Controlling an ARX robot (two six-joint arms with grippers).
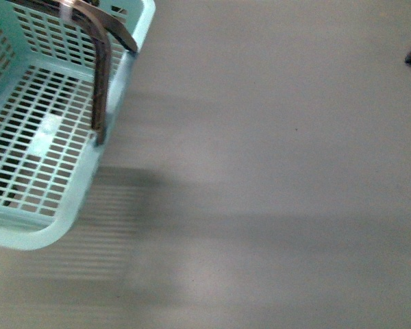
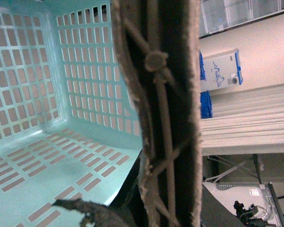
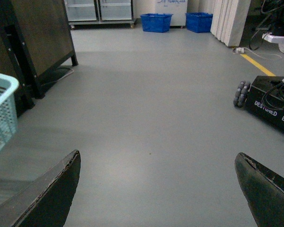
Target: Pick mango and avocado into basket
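A: Basket [image 1: 68, 226] position?
B: Left side of front view, over grey floor [image 1: 274, 205]. Light teal, lattice walls and base. Slatted shadow on floor just beside near corner. Resting or lifted: lifted.
A: Handle?
B: Grey-brown handle [image 1: 99, 82] standing up at right rim, white zip tie [image 1: 67, 8] at top. In left wrist view, very close to camera, filling centre, basket interior behind.
A: Left pincer [image 2: 132, 215] state?
B: One worn dark finger [image 2: 85, 213] seen at picture edge, just beside handle. Opening: cannot tell.
A: Right pincer [image 3: 157, 156]?
B: Spread wide, only bare floor between fingers [image 3: 52, 194]. Basket rim off to one side, apart from fingers.
A: Surroundings?
B: Dark cabinet [image 3: 38, 38] near basket; two blue crates [image 3: 156, 21] far back; black wheeled base [image 3: 272, 106], lettered "DESIGNED BY".
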